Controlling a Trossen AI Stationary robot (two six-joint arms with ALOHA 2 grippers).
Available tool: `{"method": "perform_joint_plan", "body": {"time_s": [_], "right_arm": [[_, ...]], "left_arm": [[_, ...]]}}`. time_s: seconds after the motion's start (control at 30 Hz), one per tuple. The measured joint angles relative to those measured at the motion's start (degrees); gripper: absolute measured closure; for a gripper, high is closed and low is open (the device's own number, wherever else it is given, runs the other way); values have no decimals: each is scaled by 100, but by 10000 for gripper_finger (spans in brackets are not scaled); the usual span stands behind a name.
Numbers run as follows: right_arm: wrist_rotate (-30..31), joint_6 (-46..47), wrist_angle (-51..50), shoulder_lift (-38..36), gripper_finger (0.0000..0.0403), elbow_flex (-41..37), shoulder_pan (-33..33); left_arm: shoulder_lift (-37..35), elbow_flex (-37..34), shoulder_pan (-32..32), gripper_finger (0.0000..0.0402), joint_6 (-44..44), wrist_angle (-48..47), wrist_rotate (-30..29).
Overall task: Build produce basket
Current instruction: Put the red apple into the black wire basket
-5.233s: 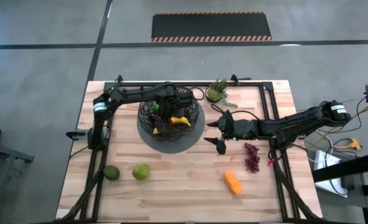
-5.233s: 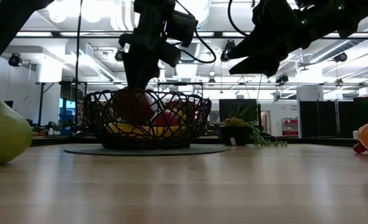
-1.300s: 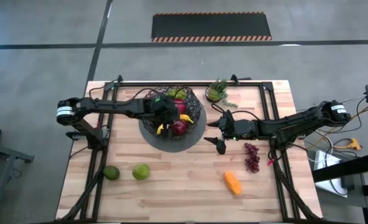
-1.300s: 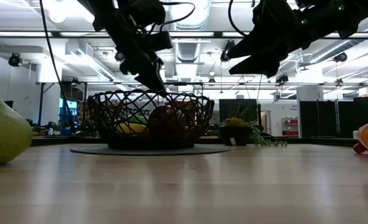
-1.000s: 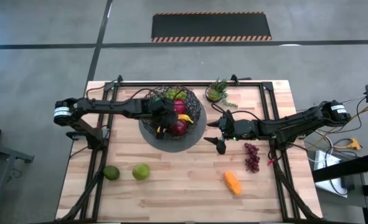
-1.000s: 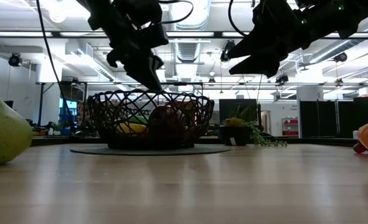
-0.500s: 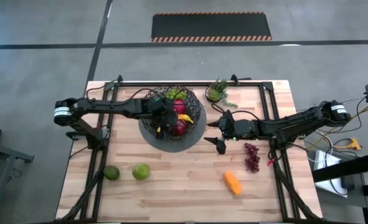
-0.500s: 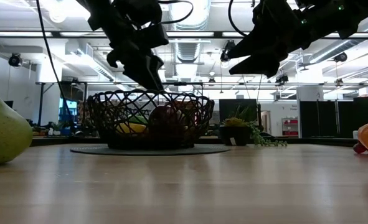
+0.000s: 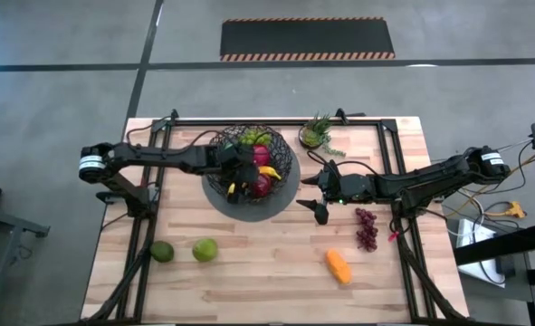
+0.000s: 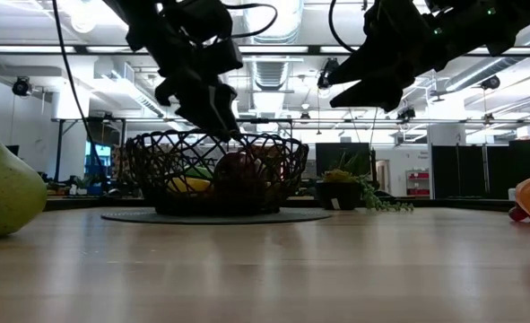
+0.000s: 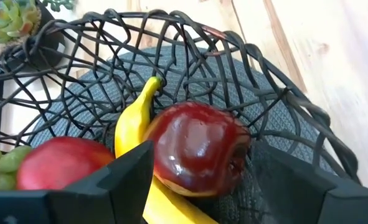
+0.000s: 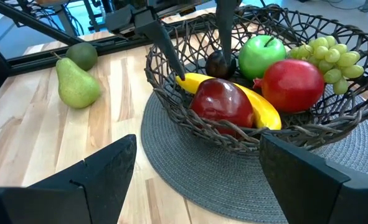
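Left gripper (image 9: pixel 241 175) sits inside the basket (image 9: pixel 285 156), fingers spread wide either side of a dark red apple (image 11: pixel 199 148) that rests on the banana (image 11: pixel 131 124); no grip on it that I can see. Risk: lifting out at an angle could snag a finger on the wire rim or nudge the apple off the banana. Room is tight inside the bowl, open straight above. Right gripper (image 9: pixel 314 193) hangs wide and empty just beside the basket, near the grapes (image 9: pixel 367 228). Orange piece (image 9: pixel 338 266), pear (image 9: pixel 162 252) and avocado (image 9: pixel 205 249) lie on the table (image 9: pixel 276 281), with free approach.
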Motion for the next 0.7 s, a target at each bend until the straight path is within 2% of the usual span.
{"method": "perform_joint_plan", "body": {"time_s": [0.7], "right_arm": [[0, 0, 0, 0, 81, 0, 1]], "left_arm": [[0, -640, 12, 152, 93, 1145, 12]]}}
